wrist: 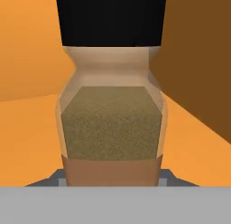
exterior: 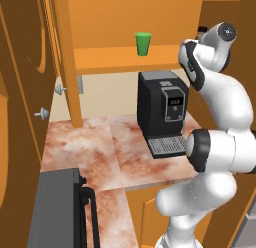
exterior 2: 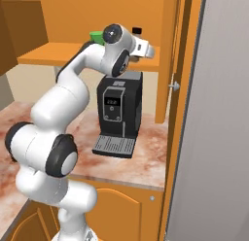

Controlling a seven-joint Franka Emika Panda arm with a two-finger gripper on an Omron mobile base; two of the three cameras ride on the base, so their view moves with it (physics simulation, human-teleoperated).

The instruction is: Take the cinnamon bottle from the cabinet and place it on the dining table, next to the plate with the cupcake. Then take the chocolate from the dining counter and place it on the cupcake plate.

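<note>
Now the first step is in hand: the gripper (exterior 2: 150, 50) reaches into the cabinet (exterior 2: 73, 53), and its fingers seem pinched on the cinnamon bottle (wrist: 111, 114), which stands upright between them on the shelf; next move calls for lifting it straight out

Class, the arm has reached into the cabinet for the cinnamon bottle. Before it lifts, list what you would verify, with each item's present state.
1. Cinnamon bottle centred ahead of the hand: ok.
2. Gripper shut on the bottle: ok, jaws closed at its base.
3. Bottle upright, black cap on: ok.
4. Cabinet shelf supports it: ok.
5. Green cup clear of the hand: ok, well aside.
6. Way out past the coffee machine: cannot tell.
</note>
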